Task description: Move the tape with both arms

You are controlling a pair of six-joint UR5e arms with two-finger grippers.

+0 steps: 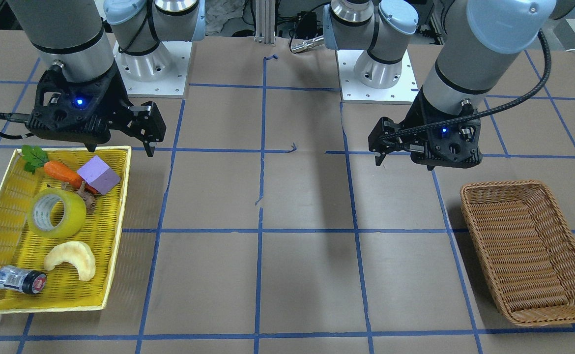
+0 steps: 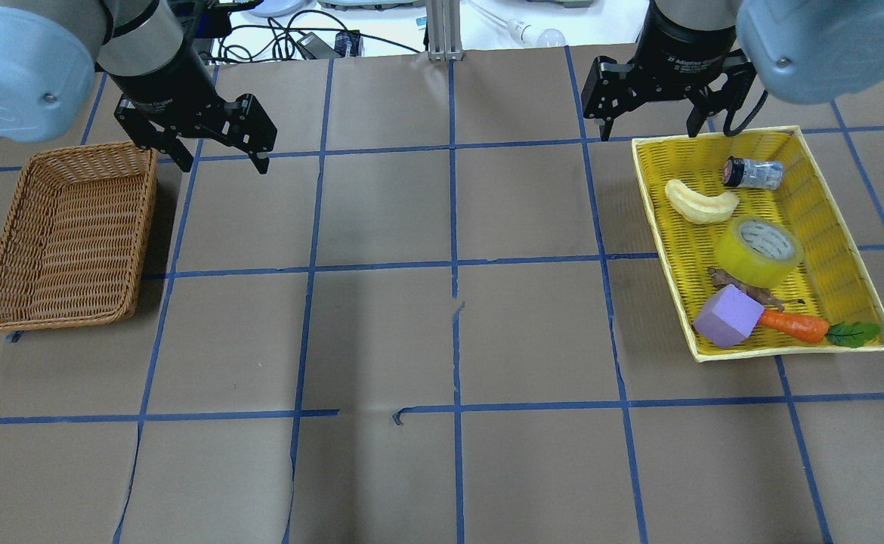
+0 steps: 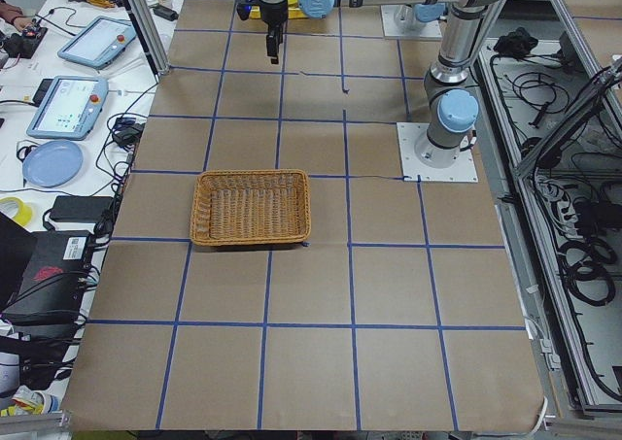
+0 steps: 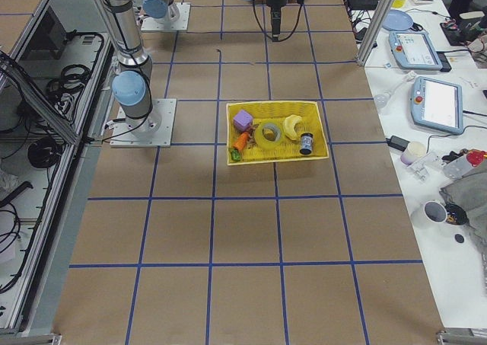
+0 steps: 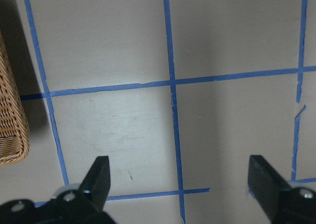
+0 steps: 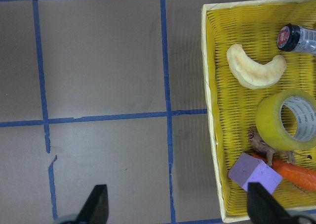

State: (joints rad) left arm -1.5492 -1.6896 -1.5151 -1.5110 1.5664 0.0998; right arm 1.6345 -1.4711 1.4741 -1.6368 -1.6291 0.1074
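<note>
Yellow-green tape (image 2: 758, 250) in yellow tray (image 2: 827, 211), left tool (image 5: 178, 162) and right tool (image 6: 177, 188) both apart

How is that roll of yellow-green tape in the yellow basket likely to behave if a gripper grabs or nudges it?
The tape looks like a thick, rigid ring, so it should hold its shape when pinched. It sits tilted in the yellow basket, so a nudge may tip or roll it. Its glossy side could be slippery.

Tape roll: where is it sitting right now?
In the overhead view, the tape sits in the yellow tray on the robot's right side, between the pale crescent piece and the purple block.
</note>
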